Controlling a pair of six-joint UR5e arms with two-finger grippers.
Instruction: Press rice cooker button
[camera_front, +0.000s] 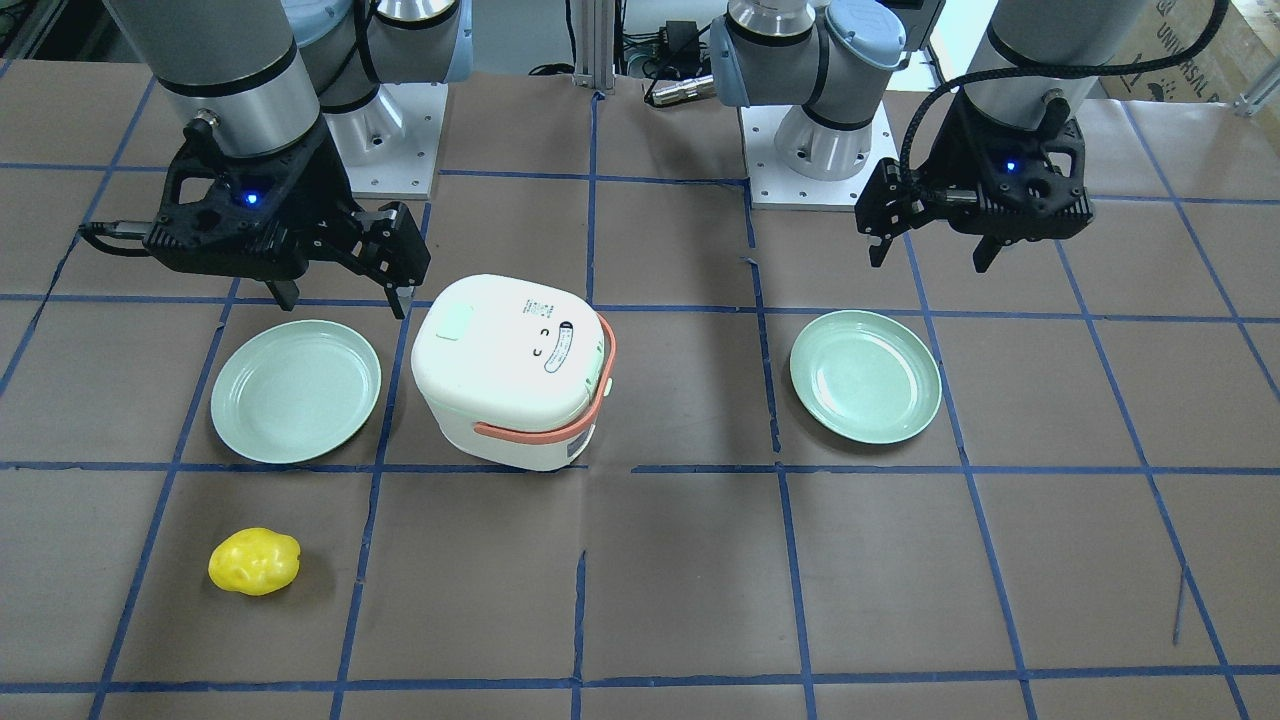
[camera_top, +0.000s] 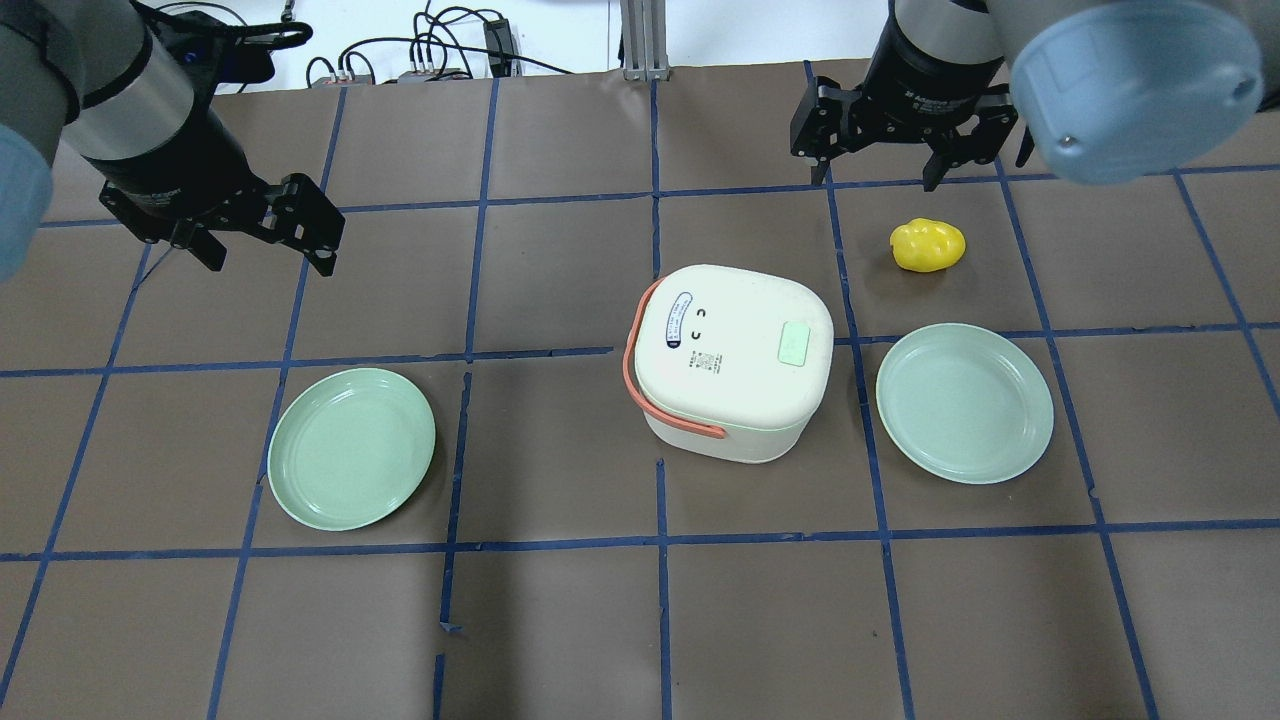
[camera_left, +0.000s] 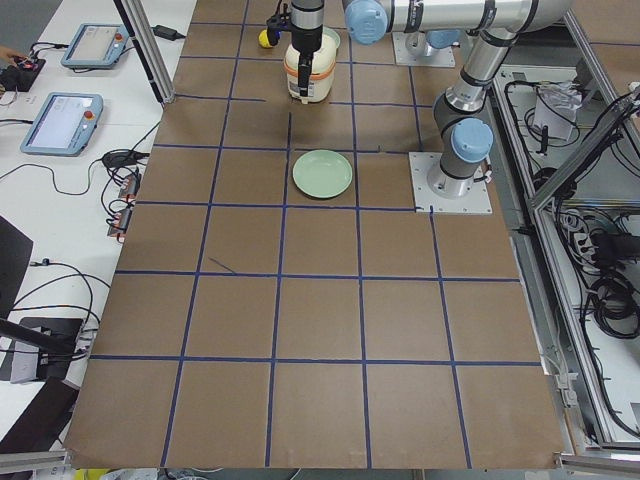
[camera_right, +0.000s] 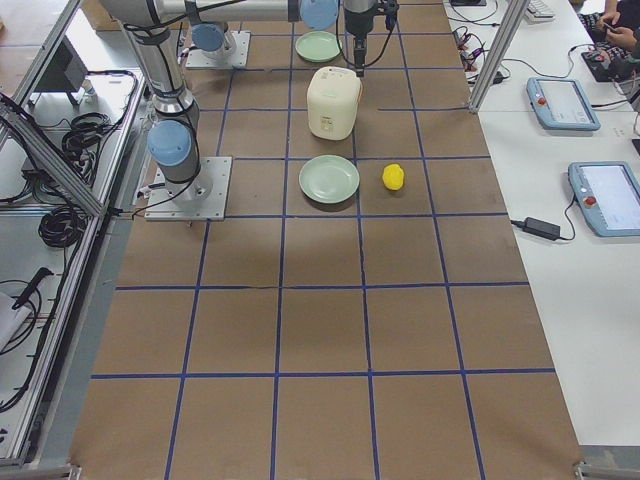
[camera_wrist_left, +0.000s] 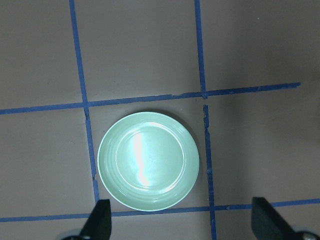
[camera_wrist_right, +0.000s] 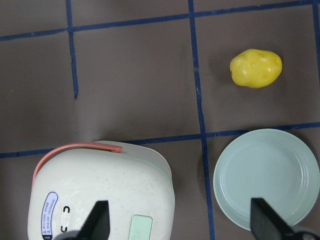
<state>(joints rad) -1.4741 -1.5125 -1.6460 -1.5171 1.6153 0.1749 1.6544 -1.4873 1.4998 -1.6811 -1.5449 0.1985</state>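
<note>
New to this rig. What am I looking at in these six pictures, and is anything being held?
A robot with two arms stands at a brown table taped into blue squares. Two pictures look down on it, one from behind the robot and one facing it. Two look along it from its ends, and two come from wrist cameras. On the table are a white rice cooker, lid shut, green plates either side, and a yellow item. The left hand and right hand hang open, holding nothing.
</note>
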